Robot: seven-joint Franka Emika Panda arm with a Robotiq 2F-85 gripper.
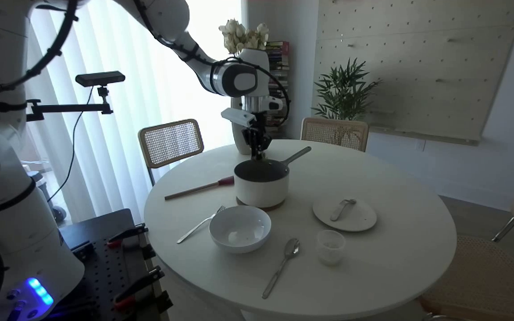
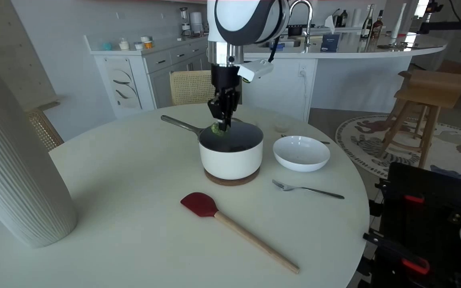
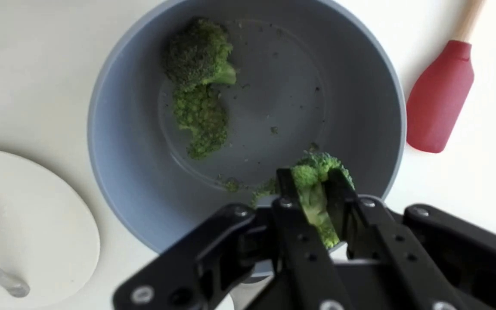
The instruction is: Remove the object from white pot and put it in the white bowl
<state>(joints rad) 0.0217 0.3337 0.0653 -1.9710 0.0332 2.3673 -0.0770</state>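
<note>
Green and stubby, the broccoli floret (image 3: 315,202) sits gripped by its stem between the jaws, its head poking out past their tips; you have it over the white saucepan (image 2: 230,163), though you can't tell from these views whether it fully clears the rim. Going sideways too soon is your likeliest trouble: floret or jaws could catch that rim and drag the saucepan off its brown trivet (image 2: 232,183). Crumbs (image 3: 231,185) on the saucepan's floor hint that broccoli sheds easily, so a harder squeeze may crush the stem, while a jerk may shake it loose, down among the other florets (image 3: 198,54). At the white bowl (image 2: 300,154), just beside the saucepan, letting go early or off-centre could leave your piece on the table (image 2: 142,232) or against the fork (image 2: 308,189); letting go from high up could bounce it over the edge. Come in low and you risk the jaws nudging the bowl, which could slide.
</note>
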